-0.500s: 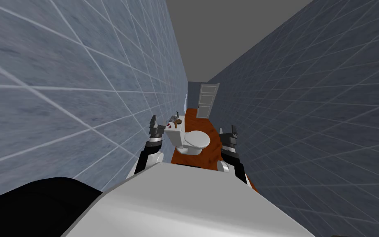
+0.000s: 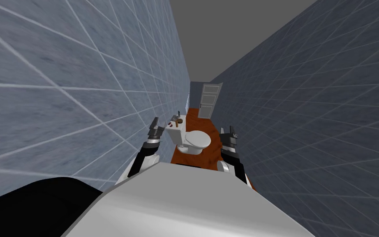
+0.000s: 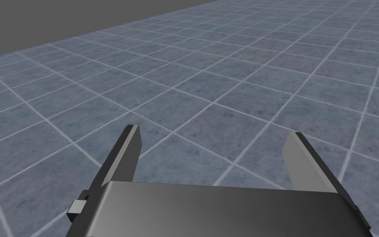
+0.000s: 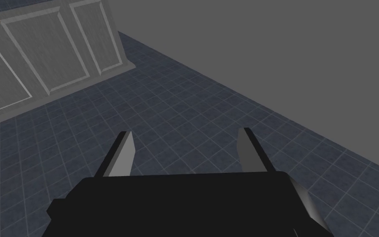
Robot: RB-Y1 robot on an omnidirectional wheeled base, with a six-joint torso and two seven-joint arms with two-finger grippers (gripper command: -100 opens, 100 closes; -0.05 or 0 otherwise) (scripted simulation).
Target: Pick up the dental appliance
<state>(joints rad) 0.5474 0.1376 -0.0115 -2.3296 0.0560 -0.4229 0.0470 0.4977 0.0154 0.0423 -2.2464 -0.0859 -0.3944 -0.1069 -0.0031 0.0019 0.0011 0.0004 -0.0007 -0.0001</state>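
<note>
My left tool (image 3: 215,138) is spread beside the toilet tank (image 2: 175,133); my right tool (image 4: 186,138), also spread, is past the bowl (image 2: 198,139).

On the white top of the toilet tank (image 2: 174,132), a brownish thing (image 2: 179,121), a red-and-white speck (image 2: 170,124) and a dark upright bit (image 2: 178,112) at the far end are showing too small to name, and whether they are touching cannot be told. The toilet bowl (image 2: 197,140) is hiding part of its own foot and a patch of the reddish-brown floor (image 2: 210,131) behind it. In the right wrist view the panelled door (image 4: 40,61) is running off the picture's edge, with only a few panels and one frame edge showing.
</note>
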